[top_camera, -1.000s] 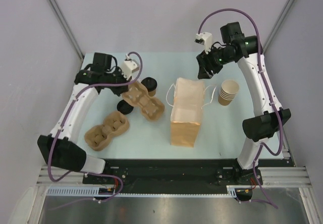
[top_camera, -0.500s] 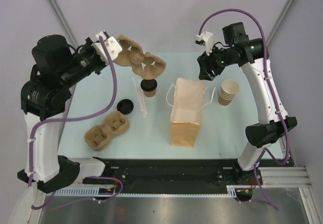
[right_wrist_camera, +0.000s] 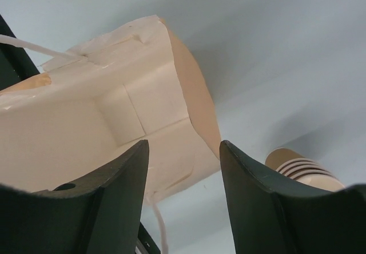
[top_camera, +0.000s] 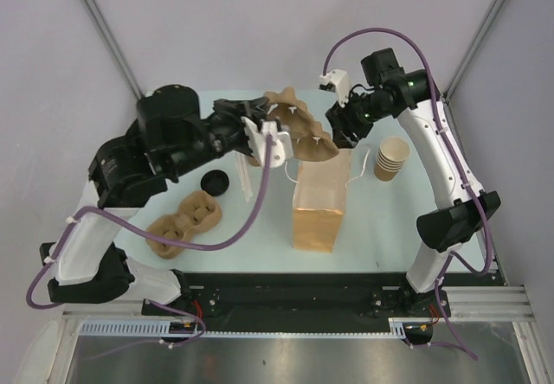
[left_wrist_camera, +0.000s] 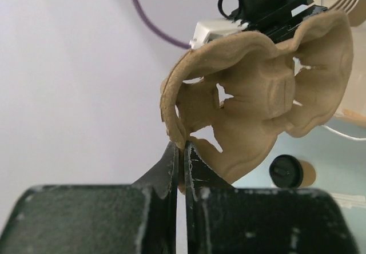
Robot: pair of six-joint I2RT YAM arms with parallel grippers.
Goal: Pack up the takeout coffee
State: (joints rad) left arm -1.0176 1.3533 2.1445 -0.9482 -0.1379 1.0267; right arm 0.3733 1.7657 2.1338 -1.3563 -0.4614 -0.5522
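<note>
The table bears a bag, cup stack, pulp tray, black lid and lidded cup.

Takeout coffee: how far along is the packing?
Done: the bag stands open. In hand: the left tool pinches a carrier tray, lifted near the bag mouth; the right tool is open at the bag's rim. Left: the coffee sits on the table, unpacked.

Raised pulp carrier is hanging high; second carrier is lying near a loose lid; cup stack is sitting right.
</note>
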